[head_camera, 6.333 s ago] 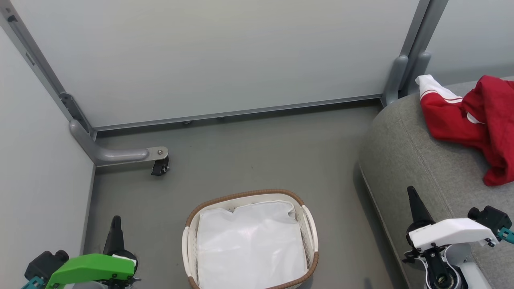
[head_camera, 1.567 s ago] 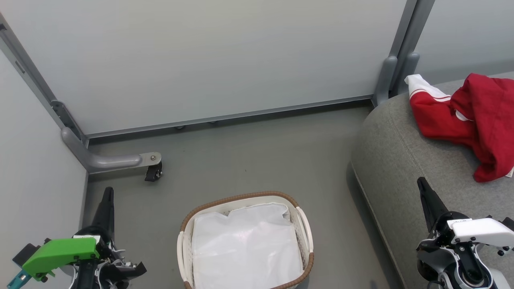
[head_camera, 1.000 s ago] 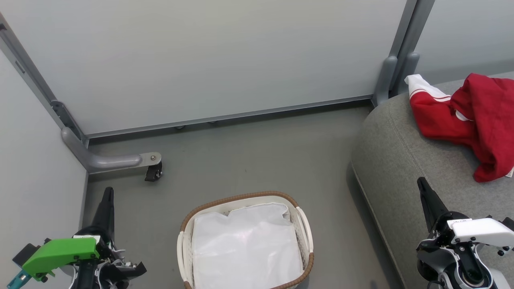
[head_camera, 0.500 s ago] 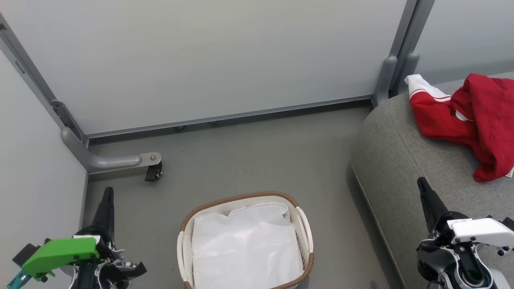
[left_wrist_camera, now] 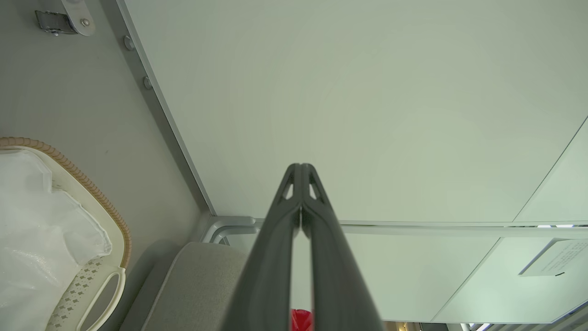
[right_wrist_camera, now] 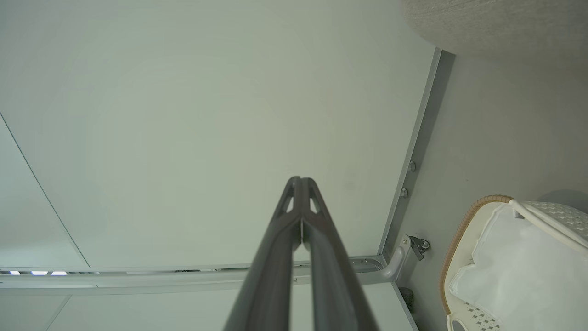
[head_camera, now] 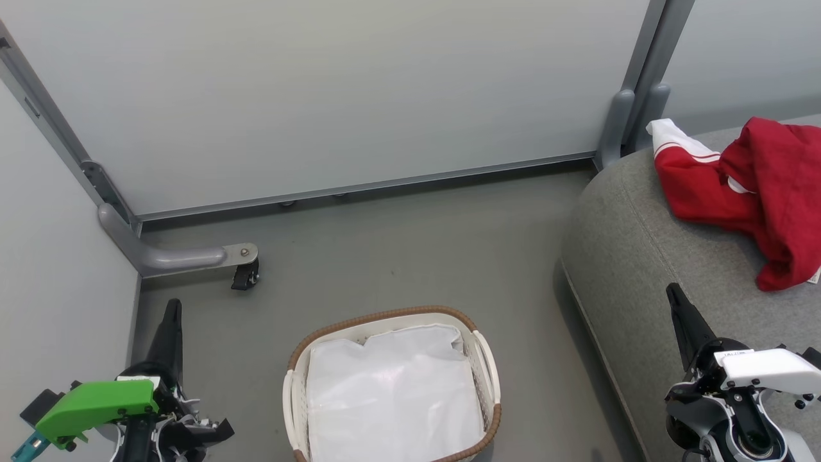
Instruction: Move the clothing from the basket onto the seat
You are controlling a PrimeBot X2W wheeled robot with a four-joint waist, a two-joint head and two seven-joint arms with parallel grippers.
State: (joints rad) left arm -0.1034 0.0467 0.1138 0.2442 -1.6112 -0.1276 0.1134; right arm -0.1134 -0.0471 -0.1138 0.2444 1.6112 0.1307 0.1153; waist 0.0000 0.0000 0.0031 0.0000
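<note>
Clothing (head_camera: 763, 179) on seat (head_camera: 641, 256); basket (head_camera: 385, 314) holds just a white liner (head_camera: 394, 391). Left tool (head_camera: 172, 308), right tool (head_camera: 673, 295) closed, empty. Task judged complete; nothing left to fetch.

Red clothing (head_camera: 705, 192) with white striped trim at two o'clock; grey woven seat (head_camera: 641, 269); white basket (head_camera: 492, 366), brown woven rim.
</note>
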